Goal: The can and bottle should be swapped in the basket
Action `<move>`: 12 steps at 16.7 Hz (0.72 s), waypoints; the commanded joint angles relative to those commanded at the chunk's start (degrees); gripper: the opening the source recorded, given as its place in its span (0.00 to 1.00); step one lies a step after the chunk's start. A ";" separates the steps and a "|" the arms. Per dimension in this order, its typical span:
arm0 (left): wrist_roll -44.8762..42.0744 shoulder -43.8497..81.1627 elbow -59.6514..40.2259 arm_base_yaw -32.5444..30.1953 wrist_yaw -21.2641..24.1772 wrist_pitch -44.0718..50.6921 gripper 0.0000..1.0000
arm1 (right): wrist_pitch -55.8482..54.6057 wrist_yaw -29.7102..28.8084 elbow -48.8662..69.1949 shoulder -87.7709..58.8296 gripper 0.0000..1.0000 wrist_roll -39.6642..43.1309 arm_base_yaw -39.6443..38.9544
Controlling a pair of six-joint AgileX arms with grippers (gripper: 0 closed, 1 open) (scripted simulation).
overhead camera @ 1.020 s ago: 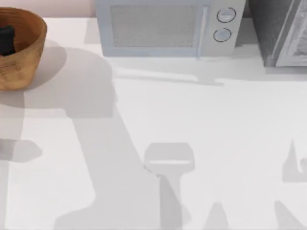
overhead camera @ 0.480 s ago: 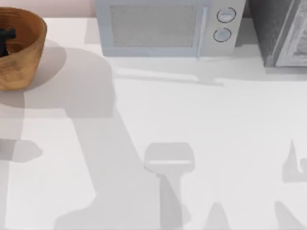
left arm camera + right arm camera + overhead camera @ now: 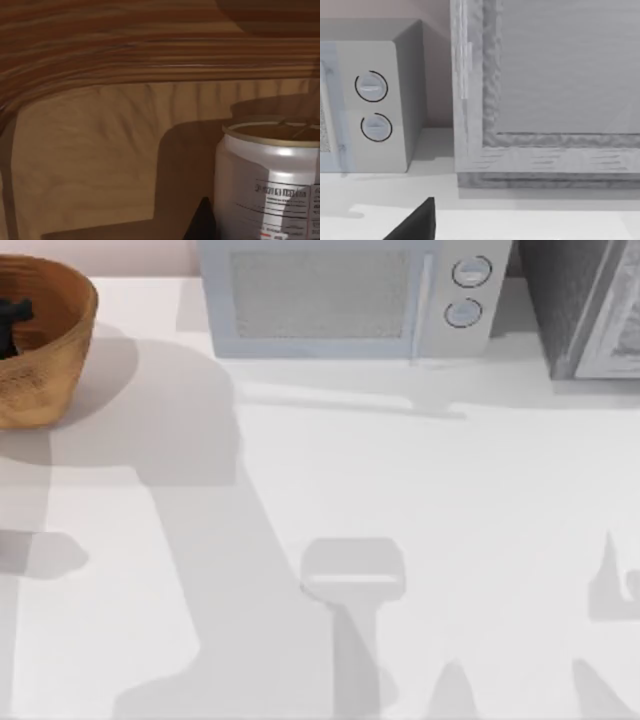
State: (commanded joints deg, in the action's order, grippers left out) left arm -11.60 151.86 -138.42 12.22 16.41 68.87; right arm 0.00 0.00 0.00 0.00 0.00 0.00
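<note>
Here, at the top view's far left, my left fingers (image 3: 12, 325) are reaching down into the wicker basket (image 3: 55, 360), which is sitting on the white counter (image 3: 400, 500) at its back left corner. In my left wrist view, the can (image 3: 270, 180) is standing upright on the basket's ribbed floor, just beside one dark fingertip (image 3: 202, 222); I cannot tell whether those fingers are apart or together, nor whether they are touching the can. Further right, the pale grey microwave (image 3: 345, 300) is standing along the back edge, with a grey cabinet (image 3: 590, 310) beside it. My right wrist view is facing both, one dark fingertip (image 3: 415, 222) showing; its state I cannot tell.
</note>
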 joint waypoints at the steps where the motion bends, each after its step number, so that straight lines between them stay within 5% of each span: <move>1: -0.05 -4.06 2.24 -0.26 0.35 0.34 0.00 | 0.00 0.00 0.00 0.00 1.00 0.00 0.00; 6: 0.75 -9.23 7.83 -0.57 -0.45 -1.83 0.00 | 0.00 0.00 0.00 0.00 1.00 0.00 0.00; 12: 3.06 -33.53 30.26 -2.21 -3.71 -13.68 0.00 | 0.00 0.00 0.00 0.00 1.00 0.00 0.00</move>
State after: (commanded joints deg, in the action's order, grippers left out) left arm -8.54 118.33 -108.16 10.00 12.70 55.19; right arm 0.00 0.00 0.00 0.00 0.00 0.00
